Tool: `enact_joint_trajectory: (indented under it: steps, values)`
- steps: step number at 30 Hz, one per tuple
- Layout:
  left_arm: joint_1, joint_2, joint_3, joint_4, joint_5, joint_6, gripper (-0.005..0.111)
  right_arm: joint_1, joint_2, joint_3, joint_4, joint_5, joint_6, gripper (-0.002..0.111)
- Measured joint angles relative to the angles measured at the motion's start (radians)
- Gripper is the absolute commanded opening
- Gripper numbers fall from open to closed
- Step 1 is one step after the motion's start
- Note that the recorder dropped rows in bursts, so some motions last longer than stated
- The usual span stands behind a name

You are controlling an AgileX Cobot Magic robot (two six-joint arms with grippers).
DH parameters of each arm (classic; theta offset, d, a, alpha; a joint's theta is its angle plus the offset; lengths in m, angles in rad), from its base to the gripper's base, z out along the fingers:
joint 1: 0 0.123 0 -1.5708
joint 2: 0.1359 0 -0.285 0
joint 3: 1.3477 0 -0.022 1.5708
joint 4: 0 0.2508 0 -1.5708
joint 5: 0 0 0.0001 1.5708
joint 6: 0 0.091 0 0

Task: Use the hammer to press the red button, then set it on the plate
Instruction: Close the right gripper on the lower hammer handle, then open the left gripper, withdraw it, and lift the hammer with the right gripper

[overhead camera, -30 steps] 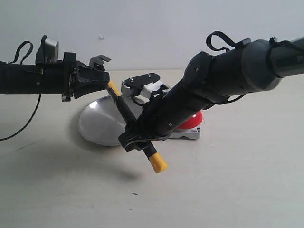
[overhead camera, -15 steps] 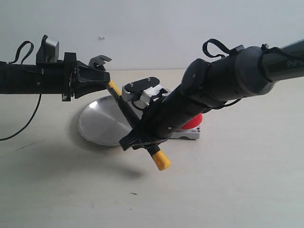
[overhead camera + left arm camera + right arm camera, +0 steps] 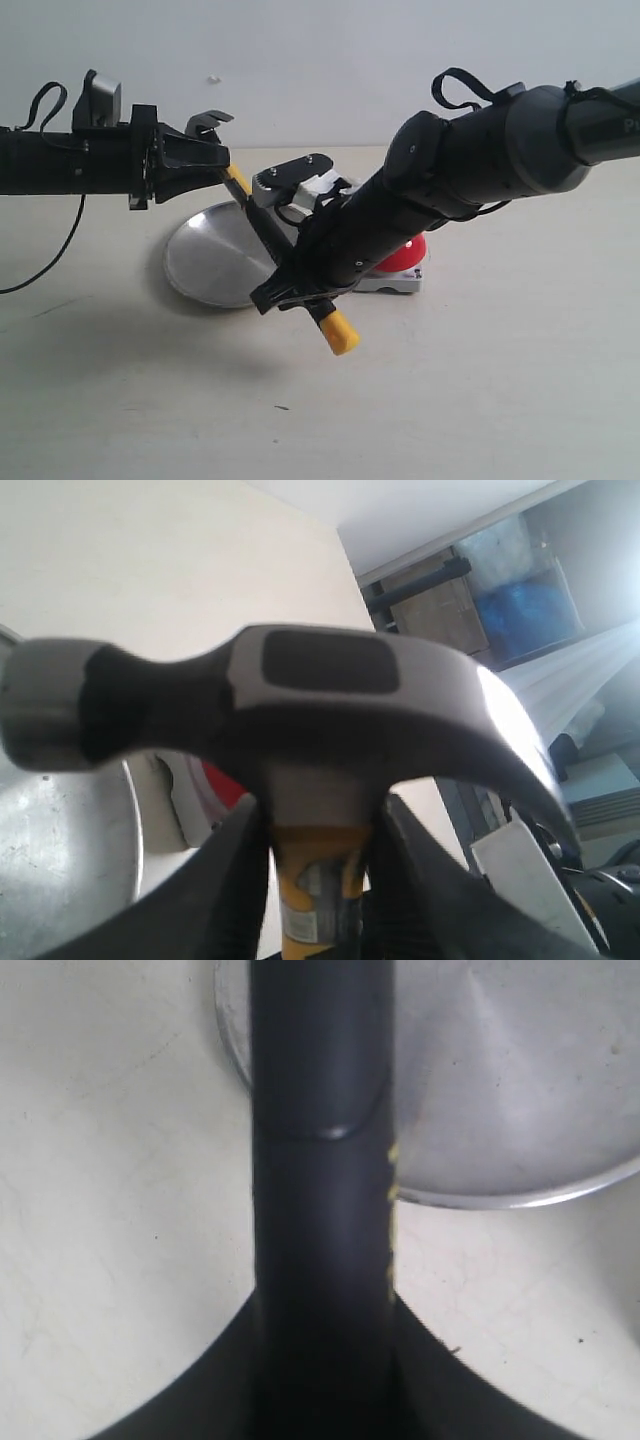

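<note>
The hammer (image 3: 262, 232) hangs slanted in the air above the plate (image 3: 205, 260), held at both ends. My left gripper (image 3: 218, 168) is shut on its yellow neck (image 3: 320, 880), just under the dark head (image 3: 300, 710), with a finger (image 3: 225, 890) pressed to each side. My right gripper (image 3: 300, 292) is shut on the black handle (image 3: 320, 1160), a little above the yellow butt (image 3: 338, 335). The red button (image 3: 408, 256) sits on its grey base behind my right arm, mostly hidden. In the right wrist view the plate (image 3: 520, 1080) lies below the handle.
My right arm (image 3: 470, 165) reaches across from the right, over the button. The white and grey top of my right gripper shows above the plate. A black cable (image 3: 50, 255) trails from my left arm over the pale tabletop (image 3: 480, 400).
My right gripper has closed on the hammer's handle. The right arm dipped slightly and came back. The hammer and my left gripper have barely moved.
</note>
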Motion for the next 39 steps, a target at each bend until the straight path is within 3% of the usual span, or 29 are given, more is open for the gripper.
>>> enact_joint_trajectory:
  steps: [3, 8, 15, 29, 31, 33, 36, 39]
  values:
    - [0.003, -0.002, 0.000, -0.004, 0.006, 0.000, 0.046, 0.000, -0.013, 0.000, -0.002, 0.002, 0.004, 0.000]
    - [0.007, -0.002, 0.000, 0.039, -0.006, 0.000, 0.049, 0.000, -0.017, 0.000, 0.008, -0.011, 0.006, 0.000]
    - [0.007, -0.003, 0.000, 0.088, 0.023, -0.002, 0.068, 0.000, -0.030, 0.000, 0.049, -0.074, 0.013, 0.000]
    - [0.005, -0.012, 0.000, 0.126, 0.044, -0.002, 0.068, 0.000, -0.076, 0.004, 0.049, -0.172, 0.061, 0.000]
    - [0.014, -0.020, 0.000, 0.134, 0.044, -0.002, 0.062, 0.000, -0.077, 0.004, 0.049, -0.189, 0.074, 0.000]
    - [0.032, -0.042, 0.000, 0.149, 0.044, -0.004, 0.042, -0.004, -0.077, 0.004, 0.049, -0.198, 0.083, 0.000]
    - [0.062, -0.083, 0.000, 0.185, 0.044, -0.021, 0.001, -0.019, -0.091, 0.004, 0.047, -0.198, 0.093, 0.000]
    - [0.091, -0.122, 0.028, 0.191, 0.044, -0.021, 0.002, -0.038, -0.136, 0.022, 0.042, -0.204, 0.100, 0.000]
